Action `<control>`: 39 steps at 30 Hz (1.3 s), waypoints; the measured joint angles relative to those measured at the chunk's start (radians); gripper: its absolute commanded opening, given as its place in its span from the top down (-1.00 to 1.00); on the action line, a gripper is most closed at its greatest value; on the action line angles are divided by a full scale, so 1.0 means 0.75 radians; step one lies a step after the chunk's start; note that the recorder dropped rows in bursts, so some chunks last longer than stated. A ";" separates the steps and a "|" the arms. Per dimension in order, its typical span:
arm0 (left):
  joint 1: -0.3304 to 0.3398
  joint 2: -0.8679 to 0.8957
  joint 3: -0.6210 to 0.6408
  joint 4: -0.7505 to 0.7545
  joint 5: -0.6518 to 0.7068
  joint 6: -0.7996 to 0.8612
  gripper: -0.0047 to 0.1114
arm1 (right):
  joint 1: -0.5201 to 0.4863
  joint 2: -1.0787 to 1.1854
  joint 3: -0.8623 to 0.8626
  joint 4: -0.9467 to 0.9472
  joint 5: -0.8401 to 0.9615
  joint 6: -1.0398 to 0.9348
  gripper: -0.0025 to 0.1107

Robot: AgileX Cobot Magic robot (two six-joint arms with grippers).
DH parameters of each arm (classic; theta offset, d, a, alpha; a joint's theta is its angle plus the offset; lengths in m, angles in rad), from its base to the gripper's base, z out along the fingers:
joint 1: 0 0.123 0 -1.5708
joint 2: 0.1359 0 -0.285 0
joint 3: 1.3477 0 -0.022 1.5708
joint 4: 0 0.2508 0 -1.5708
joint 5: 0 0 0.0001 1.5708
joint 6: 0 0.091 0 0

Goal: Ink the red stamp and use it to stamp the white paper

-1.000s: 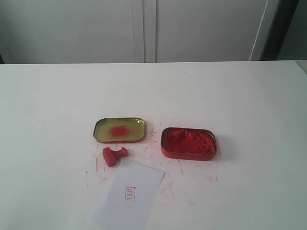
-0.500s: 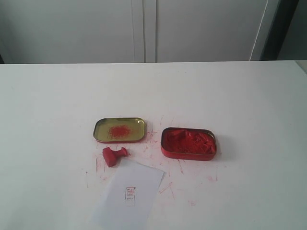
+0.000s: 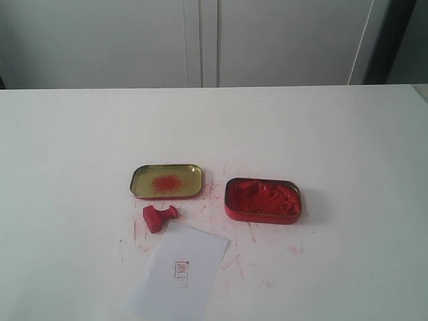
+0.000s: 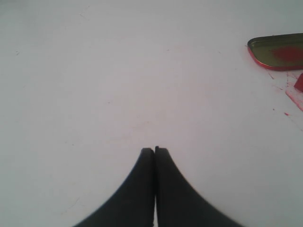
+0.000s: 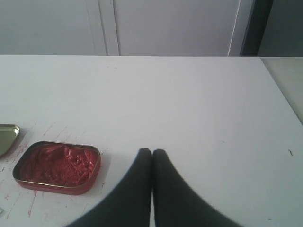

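The small red stamp [image 3: 159, 217] lies on its side on the white table, between the gold lid and the white paper [image 3: 180, 270]. The paper lies at the front edge and bears a tiny red imprint [image 3: 181, 269]. Neither arm shows in the exterior view. My left gripper [image 4: 154, 149] is shut with nothing in it, over bare table, with the gold lid [image 4: 279, 50] and a sliver of the stamp [image 4: 299, 82] far off at the frame edge. My right gripper [image 5: 152, 151] is shut and empty, beside the red ink tin [image 5: 57, 166].
The gold lid [image 3: 166, 180] with red smears sits behind the stamp. The red ink tin [image 3: 263, 199] of lumpy paste stands to its right. Red ink streaks mark the table [image 3: 80, 134] around them. White cabinet doors stand behind the table.
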 measured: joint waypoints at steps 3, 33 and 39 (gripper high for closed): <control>0.000 0.000 0.000 0.000 0.000 0.000 0.92 | 0.000 0.000 0.000 0.000 0.000 0.000 0.96; 0.000 0.000 0.000 0.000 0.000 0.000 0.92 | 0.000 -0.302 0.000 -0.043 0.000 0.000 0.96; 0.000 0.000 0.000 0.000 0.000 0.000 0.92 | 0.000 -0.344 0.026 -0.080 -0.014 0.000 0.96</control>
